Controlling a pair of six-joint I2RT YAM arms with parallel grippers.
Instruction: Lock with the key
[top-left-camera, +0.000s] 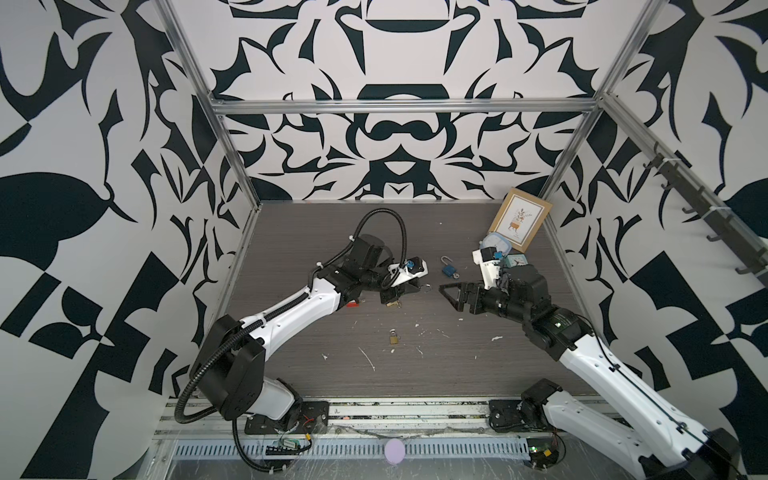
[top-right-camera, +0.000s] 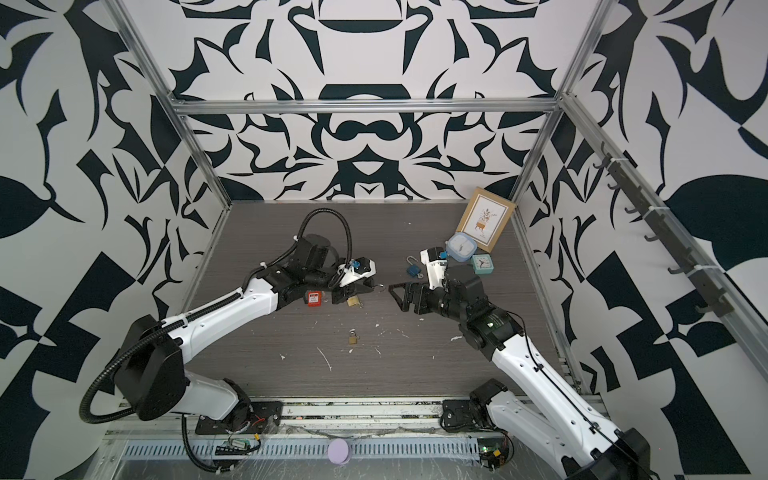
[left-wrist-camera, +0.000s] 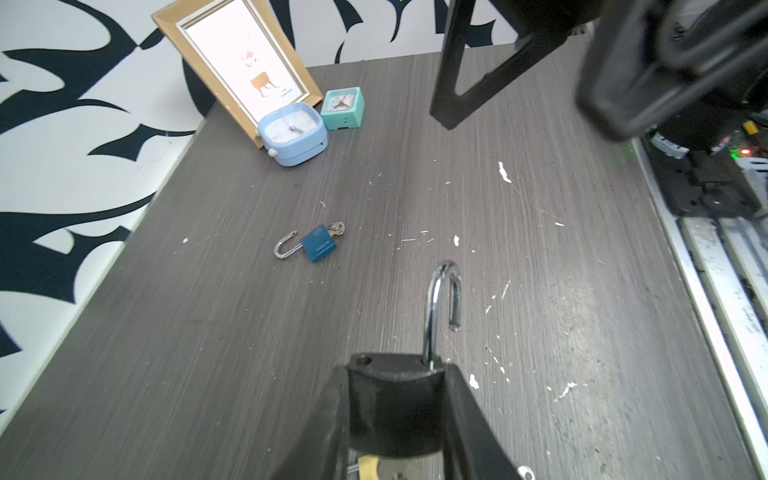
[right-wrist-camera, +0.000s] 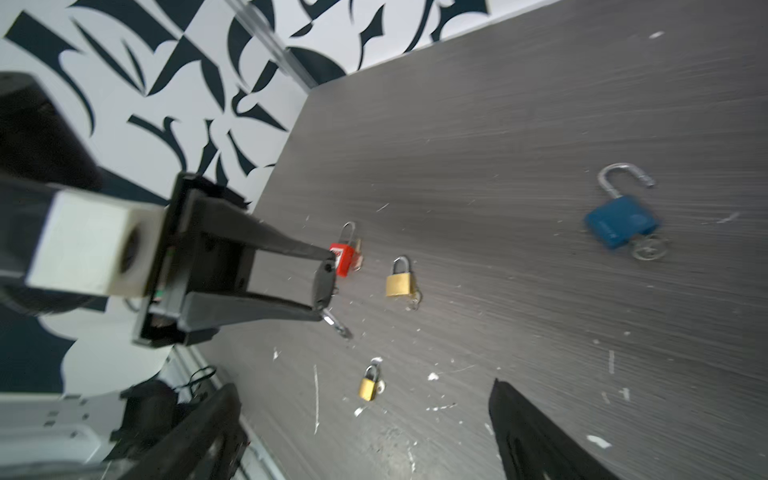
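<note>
In both top views the left claw (top-left-camera: 409, 288) clamps a black padlock (top-left-camera: 424, 286) over the worktop (top-left-camera: 332, 374), facing the right claw (top-left-camera: 451, 296), whose jaws stand wide and empty. The left wrist view shows that padlock's shackle (left-wrist-camera: 442, 297) sprung open. The right wrist view shows a blue padlock (right-wrist-camera: 621, 222) lying open, a key (right-wrist-camera: 648, 249) in it.

Bright, even light; right wrist view smeared

Soft light from above leaves faint shadows on the table (top-left-camera: 311, 232) around the blue padlock (top-left-camera: 448, 271). In the right wrist view that padlock and the grain beside it streak with blur. In the left wrist view it is crisp, a pale sheen lies on the wood near it, and the right arm (left-wrist-camera: 673, 62) beyond it is out of focus.
</note>
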